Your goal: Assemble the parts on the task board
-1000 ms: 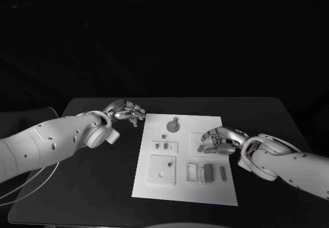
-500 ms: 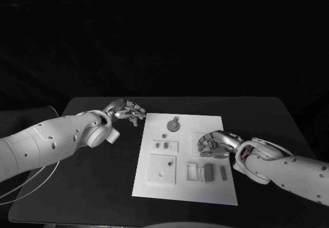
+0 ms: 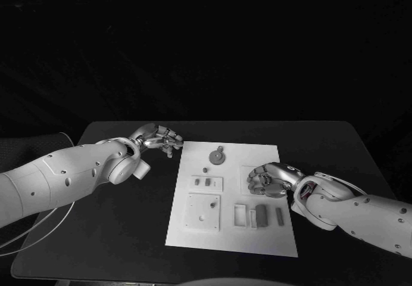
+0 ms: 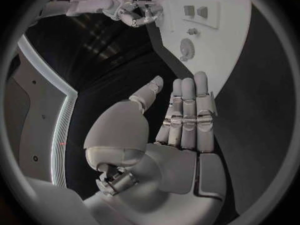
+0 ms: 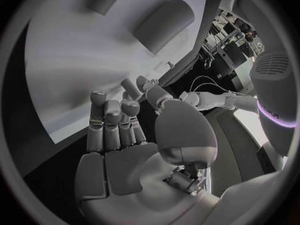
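Note:
The white task board (image 3: 230, 235) lies in the middle of the black table. On it are a round grey part (image 3: 217, 157), two small pieces (image 3: 201, 182), a square plate with holes (image 3: 202, 213) and upright grey blocks (image 3: 259, 216). My right hand (image 3: 273, 180) hovers low over the board's right side with its fingers curled down; whatever is under them is hidden. In the right wrist view its fingers (image 5: 115, 120) lie close together over the board (image 5: 69, 60). My left hand (image 3: 159, 138) stays over the table beside the board's far left corner, and the left wrist view shows its fingers (image 4: 187, 110) straight and holding nothing.
Bare black table surrounds the board on all sides, with wide room to its left and right (image 3: 334, 149). A pale cable (image 3: 34, 235) loops by the table's left edge.
My right hand has dropped slightly toward the board and nearer me, its fingers curling in more, and its forearm has sunk. The left hand has not moved.

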Robot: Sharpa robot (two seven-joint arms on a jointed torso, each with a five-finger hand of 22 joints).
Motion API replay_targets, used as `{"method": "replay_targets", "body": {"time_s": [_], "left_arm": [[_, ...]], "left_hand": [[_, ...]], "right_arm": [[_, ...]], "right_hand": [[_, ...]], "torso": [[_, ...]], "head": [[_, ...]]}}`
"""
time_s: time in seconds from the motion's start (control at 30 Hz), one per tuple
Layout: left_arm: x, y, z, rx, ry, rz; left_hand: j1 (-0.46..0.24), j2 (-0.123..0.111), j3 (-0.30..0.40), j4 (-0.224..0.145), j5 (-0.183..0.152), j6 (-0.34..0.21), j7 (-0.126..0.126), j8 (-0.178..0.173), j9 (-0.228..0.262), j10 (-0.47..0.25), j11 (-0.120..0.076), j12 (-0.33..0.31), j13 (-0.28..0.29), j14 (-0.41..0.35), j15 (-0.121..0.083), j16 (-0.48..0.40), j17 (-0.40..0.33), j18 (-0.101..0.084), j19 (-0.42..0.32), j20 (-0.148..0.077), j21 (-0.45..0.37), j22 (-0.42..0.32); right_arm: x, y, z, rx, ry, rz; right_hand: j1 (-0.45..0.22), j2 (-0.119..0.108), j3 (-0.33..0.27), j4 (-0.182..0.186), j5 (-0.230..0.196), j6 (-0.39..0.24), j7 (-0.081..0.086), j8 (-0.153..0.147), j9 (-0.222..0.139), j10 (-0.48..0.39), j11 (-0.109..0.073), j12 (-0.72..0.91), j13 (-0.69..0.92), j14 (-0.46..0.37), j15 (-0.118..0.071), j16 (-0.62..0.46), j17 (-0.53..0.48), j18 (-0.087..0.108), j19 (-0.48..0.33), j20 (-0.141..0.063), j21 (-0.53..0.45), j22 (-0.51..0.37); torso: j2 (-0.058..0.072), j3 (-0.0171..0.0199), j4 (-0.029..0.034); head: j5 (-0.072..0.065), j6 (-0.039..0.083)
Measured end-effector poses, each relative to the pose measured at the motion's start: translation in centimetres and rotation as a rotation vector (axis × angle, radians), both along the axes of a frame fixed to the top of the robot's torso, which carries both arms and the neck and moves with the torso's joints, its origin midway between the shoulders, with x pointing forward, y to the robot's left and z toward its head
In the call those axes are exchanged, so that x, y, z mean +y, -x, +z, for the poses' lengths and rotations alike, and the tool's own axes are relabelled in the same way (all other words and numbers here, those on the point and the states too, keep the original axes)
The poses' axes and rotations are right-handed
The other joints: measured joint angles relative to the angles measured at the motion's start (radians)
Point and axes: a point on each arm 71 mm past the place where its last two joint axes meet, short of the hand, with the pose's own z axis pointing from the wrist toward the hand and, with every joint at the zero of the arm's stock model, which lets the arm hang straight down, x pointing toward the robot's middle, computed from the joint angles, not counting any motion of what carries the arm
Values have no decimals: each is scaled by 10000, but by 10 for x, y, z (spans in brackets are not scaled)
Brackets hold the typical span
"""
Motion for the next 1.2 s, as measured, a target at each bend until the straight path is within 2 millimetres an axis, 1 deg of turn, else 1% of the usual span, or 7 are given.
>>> {"method": "replay_targets", "body": {"time_s": [0.27, 0.33, 0.77, 0.83, 1.03, 1.13, 1.2], "left_arm": [[0, 0, 0, -1, -2, 5], [0, 0, 0, 0, -2, 5], [1, 0, 0, 1, -6, 10], [1, 0, 0, 1, -6, 11], [1, 0, 0, 1, -9, 17], [1, 0, 0, 1, -8, 16], [1, 0, 0, 1, -9, 16]], "left_hand": [[0, 0, 0, 0, 0, 0, 0, 41, 0, 0, 0, 0, 9, 0, 0, 0, 9, -33, 0, 0, 0, -1], [0, 0, 0, 0, 0, 0, 0, 41, 1, 0, 0, 0, 9, 0, 0, 0, 9, -35, 0, 0, 0, -1], [0, 0, 0, 0, 0, 0, -1, 41, 1, -1, -1, 0, 8, 0, 0, 0, 19, -65, 0, 0, 0, 7], [0, 0, 0, 0, 0, 0, 0, 41, 1, -1, -1, 0, 12, 0, 0, 0, 25, -96, 0, 0, 0, 6], [0, 0, 0, 0, 0, 0, 0, 41, -8, -2, -2, 0, 17, 0, 0, 0, 29, -31, 0, 0, 0, 5], [0, 0, 0, 0, 0, 0, -1, 41, -8, -2, -2, 0, 16, 0, 0, 0, 28, -27, -1, 1, 0, 5], [0, 0, 0, 0, 0, 0, -1, 41, -8, -2, -2, 0, 16, 0, 0, 1, 28, -26, -1, 1, 0, 5]], "right_arm": [[0, 0, 1, -129, -35, -26], [0, 0, 1, -142, -38, -30], [-1, 0, 1, -165, -34, -45], [-1, 0, 1, -165, -35, -43], [0, 0, 1, -170, -43, -23], [0, 0, 1, -173, -48, -13], [0, 0, 1, -175, -51, -4]], "right_hand": [[16, 180, -54, 1, 62, 142, -74, 56, -1, 73, -72, -1, -23, 61, -56, 0, -10, 3, 66, -33, 39, 0], [17, 180, -55, 1, 62, 180, -110, 107, 8, 107, -107, -1, -29, 63, -56, 0, -10, 4, 67, -33, 40, -1], [17, 180, -54, 1, 62, 181, -109, 115, 7, 107, -107, -5, -42, 56, -63, 0, -19, 4, 67, -32, 40, 0], [6, 191, -54, 1, 62, 213, -141, 115, 7, 107, -107, -6, -43, 53, -66, 0, -19, 5, 67, -31, 40, 0], [29, 273, -54, 1, 62, 264, -186, 155, 6, 143, -142, -6, -49, 69, -118, -1, -19, 19, 67, -30, 40, 0], [-7, 399, -54, 1, 101, 340, -262, 186, 22, 175, -174, -6, -55, 72, -122, -1, -24, 63, 67, -30, 40, -1], [-20, 558, -54, 1, 101, 397, -317, 271, 40, 181, -179, -6, -60, 91, -141, -1, -28, 71, 82, -15, 40, -1]], "torso": [[-2, 0, 0], [-3, 0, 1], [-4, -6, 4], [-4, -6, 4], [-4, -6, 1], [-4, -3, 0], [-4, -2, 0]], "head": [[-13, -7], [-20, -7], [-20, 3], [-16, 2], [-15, 1], [-16, -5], [-16, -8]]}}
